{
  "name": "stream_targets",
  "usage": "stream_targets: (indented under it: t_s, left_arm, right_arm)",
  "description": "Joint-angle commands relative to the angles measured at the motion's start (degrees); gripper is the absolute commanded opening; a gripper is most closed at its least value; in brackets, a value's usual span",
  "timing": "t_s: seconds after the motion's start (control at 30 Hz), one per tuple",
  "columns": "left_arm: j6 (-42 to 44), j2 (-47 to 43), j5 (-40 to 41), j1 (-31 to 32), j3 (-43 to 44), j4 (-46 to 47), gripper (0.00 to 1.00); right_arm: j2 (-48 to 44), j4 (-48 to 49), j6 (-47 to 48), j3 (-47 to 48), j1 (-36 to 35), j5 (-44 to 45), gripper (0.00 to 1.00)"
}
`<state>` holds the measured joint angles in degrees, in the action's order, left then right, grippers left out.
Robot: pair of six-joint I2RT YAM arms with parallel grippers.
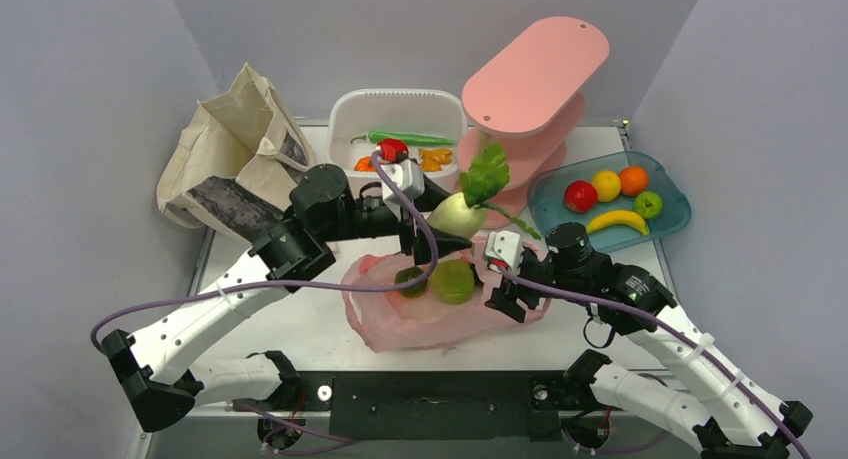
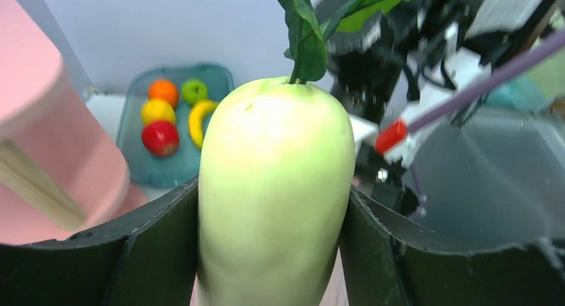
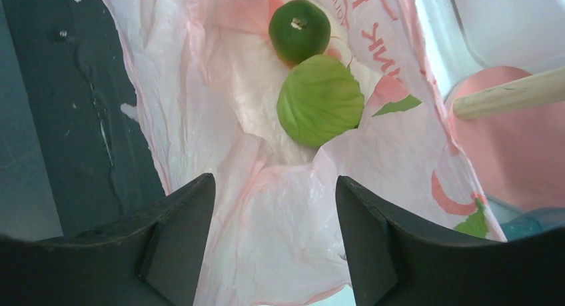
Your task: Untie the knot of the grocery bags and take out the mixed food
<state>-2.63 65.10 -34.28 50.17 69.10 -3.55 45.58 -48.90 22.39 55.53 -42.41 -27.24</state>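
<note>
1. Clamped between the black, curved fingers (image 2: pixel 153 253) of the left claw (image 2: pixel 276 253): a long radish (image 2: pixel 276 186), smooth and glossy, pale green-white, rounded at its far end, pressed by both pads.
2. Sprouting from the radish tip, beyond that claw: dark green leaves (image 2: pixel 303 39), flat, veined and ragged-edged.
3. Below the left claw, from the top view: a thin pink bag (image 1: pixel 400 324), translucent and crumpled, lying open-mouthed on the table, with the radish raised over its far edge.
4. Ahead and to the right of the left claw: a shallow teal tray (image 2: pixel 170 176) with rounded corners, carrying round fruit and a curved banana. Nearer on that side: a matte pink stand (image 2: pixel 60 153) with rounded shelves and a pale wooden post.
5. Right claw (image 3: pixel 274 246): fingers spread wide, nothing pinched, wrinkled pink film directly beneath and between them.
6. Ahead of the right claw, inside the bag: a light green cabbage-like ball (image 3: pixel 320 101), ribbed with veins. Just beyond it: a smaller dark green ball (image 3: pixel 299 30), shiny, with a pale stem scar.
7. To the right of that claw: red print on the bag's film.
8. Well apart from both claws, past the left arm's elbow: a beige canvas tote (image 1: pixel 235 139), slumped and creased, with a dark mottled patch.
</note>
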Motion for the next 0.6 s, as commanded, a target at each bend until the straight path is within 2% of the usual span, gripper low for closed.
stream_targets:
  t_s: [0.0, 0.13, 0.2, 0.23, 0.33, 0.47, 0.57]
  left_arm:
    - [-9.16, 3.09, 2.15, -0.81, 9.19, 9.74, 0.20]
    - [-7.56, 6.37, 5.01, -7.41, 15.37, 10.41, 0.28]
    - [-5.47, 9.40, 7.65, -13.40, 19.27, 6.34, 0.30]
    - [-4.89, 12.65, 7.65, -18.26, 21.14, 1.57, 0.30]
    - [-1.47, 20.08, 5.99, -26.09, 28.84, -4.82, 0.27]
    - [16.69, 29.71, 9.89, -30.04, 31.67, -9.60, 0.24]
    - [23.63, 35.60, 15.58, -30.53, 35.79, -13.66, 0.26]
  right_arm:
    - [-0.56, 6.02, -5.42, 3.26, 0.10, 0.71, 0.64]
    - [-0.81, 7.57, -7.53, 5.00, -0.02, 1.86, 0.67]
    - [0.07, 8.20, -8.36, 6.24, 0.04, 2.59, 0.67]
    - [0.40, 8.43, -8.73, 7.20, 0.05, 2.98, 0.68]
    - [2.14, 9.40, -9.66, 9.10, 0.13, 4.06, 0.68]
    - [3.50, 10.42, -10.91, 11.93, 0.69, 5.30, 0.68]
    - [4.01, 10.55, -11.53, 13.22, 0.94, 5.52, 0.68]
